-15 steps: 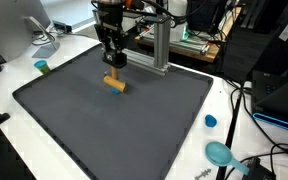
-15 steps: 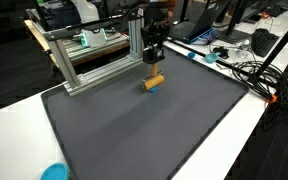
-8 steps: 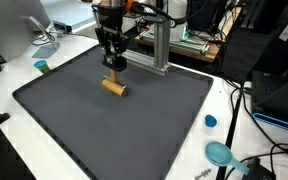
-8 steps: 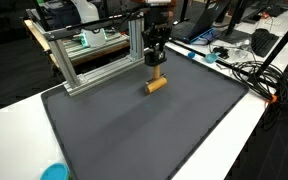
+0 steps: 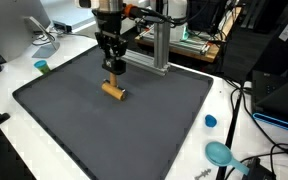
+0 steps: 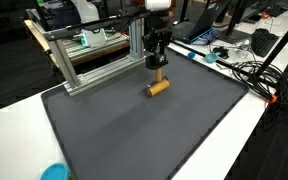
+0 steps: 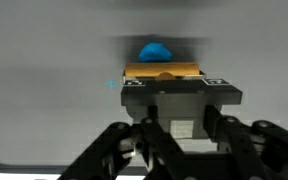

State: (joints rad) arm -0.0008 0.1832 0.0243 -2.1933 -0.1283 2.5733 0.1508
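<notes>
A short tan wooden roller (image 5: 113, 90) (image 6: 158, 87) hangs just over the dark grey mat (image 5: 114, 135) (image 6: 134, 130), near the mat's far side. My gripper (image 5: 112, 72) (image 6: 156, 72) points straight down and is shut on the roller's handle. In the wrist view the wooden roller (image 7: 164, 72) lies crosswise at the tips of my gripper (image 7: 170, 86). A small blue thing (image 7: 156, 50) shows just beyond the roller; what it is I cannot tell.
An aluminium frame (image 5: 159, 45) (image 6: 94, 60) stands right behind the gripper. A blue cap (image 5: 210, 121), a teal round piece (image 5: 220, 153) (image 6: 54, 172) and a small green object (image 5: 42, 67) lie off the mat. Cables (image 5: 246, 100) (image 6: 239, 65) run along the table's edge.
The gripper and the roller have come down a little toward the mat. The blue bit seen under the roller earlier no longer shows in the exterior view.
</notes>
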